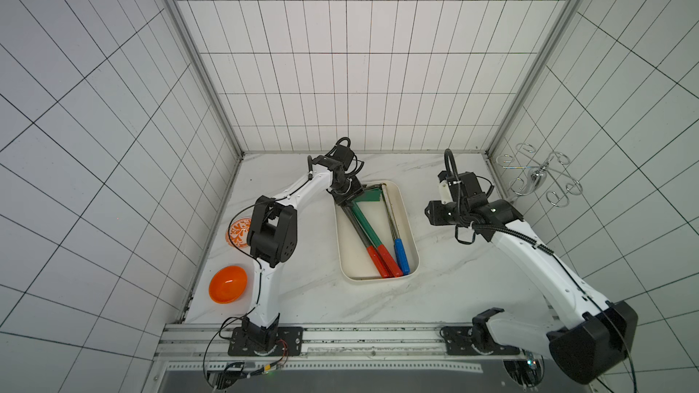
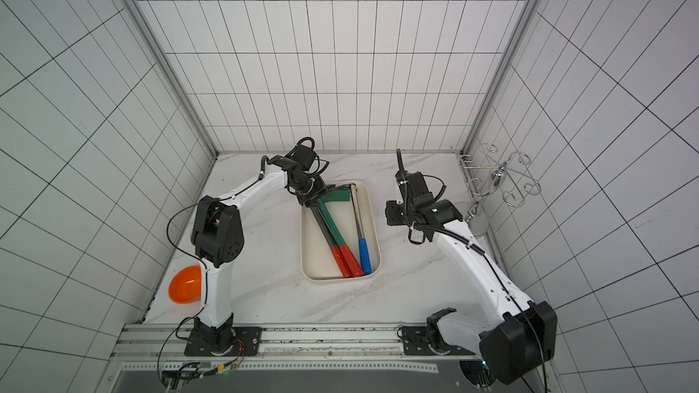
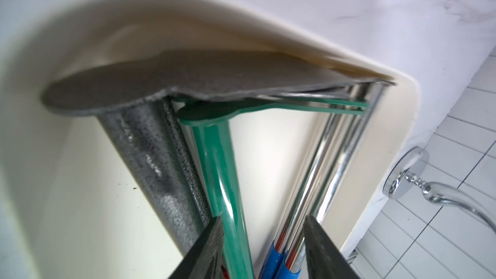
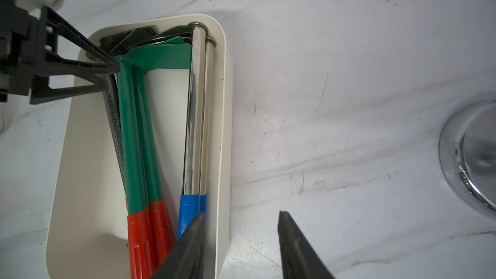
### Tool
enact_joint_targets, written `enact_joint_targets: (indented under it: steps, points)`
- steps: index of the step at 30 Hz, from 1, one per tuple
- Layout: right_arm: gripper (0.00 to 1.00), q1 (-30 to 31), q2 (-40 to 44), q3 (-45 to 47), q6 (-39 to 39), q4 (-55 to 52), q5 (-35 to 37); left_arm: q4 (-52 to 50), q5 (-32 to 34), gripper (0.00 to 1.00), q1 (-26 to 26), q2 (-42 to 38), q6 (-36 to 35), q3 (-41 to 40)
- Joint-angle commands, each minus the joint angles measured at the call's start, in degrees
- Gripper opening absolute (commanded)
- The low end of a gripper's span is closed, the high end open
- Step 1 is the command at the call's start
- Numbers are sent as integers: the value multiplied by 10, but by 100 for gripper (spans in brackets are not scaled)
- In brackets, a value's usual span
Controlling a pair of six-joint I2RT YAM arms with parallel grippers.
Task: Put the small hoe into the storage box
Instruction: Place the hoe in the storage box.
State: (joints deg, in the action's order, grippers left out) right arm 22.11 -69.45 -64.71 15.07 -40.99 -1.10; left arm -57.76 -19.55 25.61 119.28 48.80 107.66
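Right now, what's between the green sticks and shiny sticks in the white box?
Bare floor of the cream plastic storage box, in the right wrist view; a flat green blade bridges one end.

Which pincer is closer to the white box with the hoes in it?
Left. The left pincer is at the storage box's far end, by a green hoe. The right pincer hangs over the table beside the box, apart from it.

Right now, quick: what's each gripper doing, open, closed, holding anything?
Left gripper: open, jaws astride the green hoe's shaft inside the storage box, not clamping it.
Right gripper: open, empty, over the table beside the box.
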Motion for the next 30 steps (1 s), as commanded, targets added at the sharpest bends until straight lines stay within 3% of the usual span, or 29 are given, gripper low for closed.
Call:
enact_joint_targets:
  steps: [1, 4, 7, 11, 17, 22, 24, 30]
  points:
    - [46, -6, -2, -5, 2, -9, -3, -38, 59, 52, -11, -90, -86, 31]
    - [47, -6, -4, -5, -6, 2, -1, -12, 117, 52, -25, -174, -145, -16]
    - [48, -5, -5, 5, -17, 25, -7, 54, 184, 52, -42, -278, -207, -117]
    - [48, -3, 19, 60, -45, 98, -1, 233, 259, 50, -64, -439, -269, -328]
    - [53, 2, 96, 180, -119, 267, 30, 453, 296, 51, -121, -630, -296, -608]
    - [57, 2, 155, 288, -153, 402, 70, 506, 346, 56, -160, -673, -278, -703]
    - [55, 2, 169, 330, -157, 465, 93, 536, 375, 59, -162, -678, -301, -733]
    - [54, -13, 143, 415, -149, 628, 192, 734, 434, 61, -164, -675, -338, -856]
